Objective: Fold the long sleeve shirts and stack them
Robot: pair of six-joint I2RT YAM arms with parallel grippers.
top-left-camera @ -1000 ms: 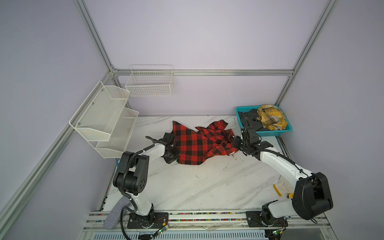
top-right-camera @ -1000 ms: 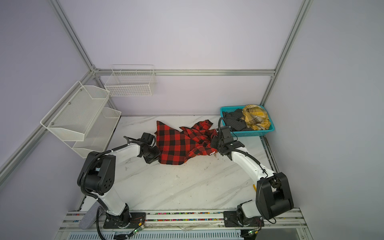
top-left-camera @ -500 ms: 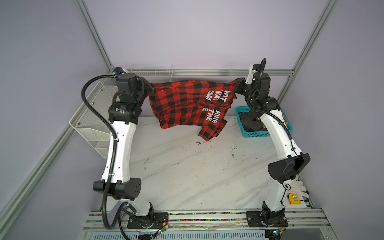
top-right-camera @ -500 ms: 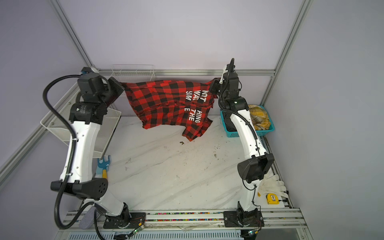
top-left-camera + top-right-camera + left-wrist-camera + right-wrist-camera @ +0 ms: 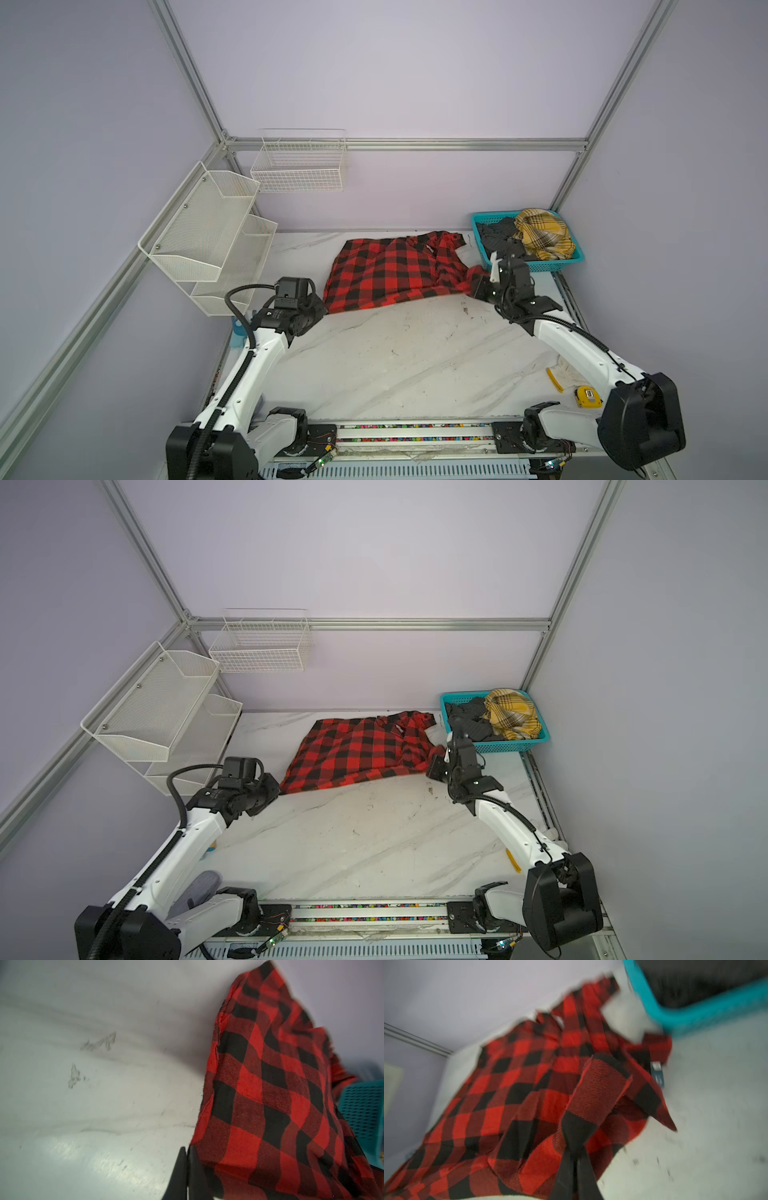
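Read the bench point(image 5: 395, 365) as a clock face with twelve at the back wall. At nine, the left tool point(image 5: 321, 306) is raised, its tips pressed together on the near-left corner of the red check shirt point(image 5: 390, 270). The left wrist view shows the hem running straight into the closed tips. Moving across, the shirt lies open between eleven and one, its near side held up off the marble between the two tools, plain check side up with no lettering showing. It bunches into ridges toward its right end, though, and the collar end is rumpled near the back wall. On to two o'clock, where the right tool point(image 5: 473, 286) is clamped on a gathered tuck of the same cloth, plain to see in the right wrist view. Just beyond it, at the two o'clock corner, sits the teal basket point(image 5: 577, 259), with the grey garment point(image 5: 496, 235) and the yellow plaid garment point(image 5: 540, 232) heaped inside. My call is that it's early days. One shirt is laid out, but there's no fold in it, its right side wants smoothing, no stack has been started, and two garments are waiting in the basket.
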